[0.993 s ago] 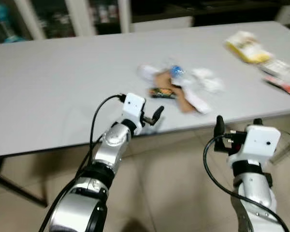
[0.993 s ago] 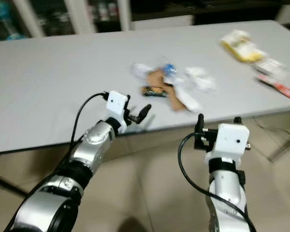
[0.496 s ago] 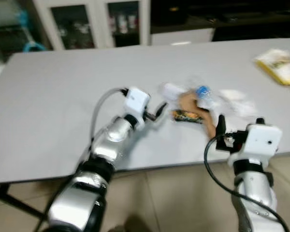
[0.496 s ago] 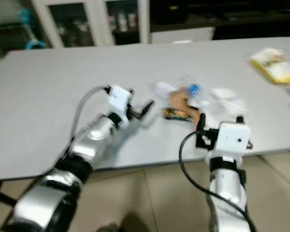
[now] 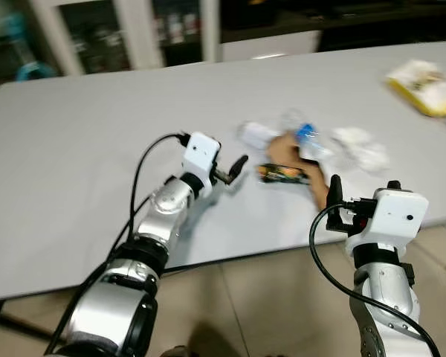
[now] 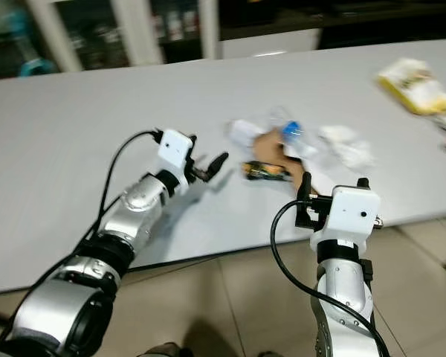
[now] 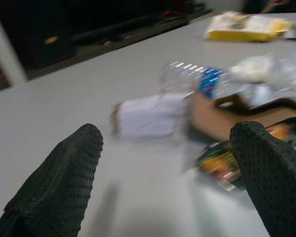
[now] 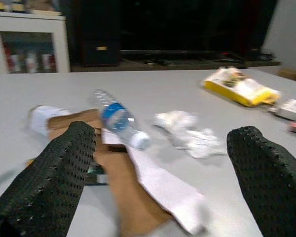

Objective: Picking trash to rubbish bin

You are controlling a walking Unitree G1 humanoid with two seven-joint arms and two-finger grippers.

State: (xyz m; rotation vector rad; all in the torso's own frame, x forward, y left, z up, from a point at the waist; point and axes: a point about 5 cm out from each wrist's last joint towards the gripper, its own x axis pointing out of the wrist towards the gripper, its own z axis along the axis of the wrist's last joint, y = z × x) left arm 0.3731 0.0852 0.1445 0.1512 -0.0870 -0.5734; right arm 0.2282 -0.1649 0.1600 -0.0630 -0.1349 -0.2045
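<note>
While both my arms reach over the desk [image 5: 74, 134]:
Left hand [image 5: 233, 168]: released, beside trash pile [image 5: 297, 152].
Right hand [image 8: 163, 168]: released, facing bottle [image 8: 119, 123].

Motion blur softens the trash pile [image 5: 305, 149] at frame centre; its wrapper print is unreadable. The yellow packet [image 5: 424, 76] at upper right is blurred, and another item is cut off by the right edge.
</note>
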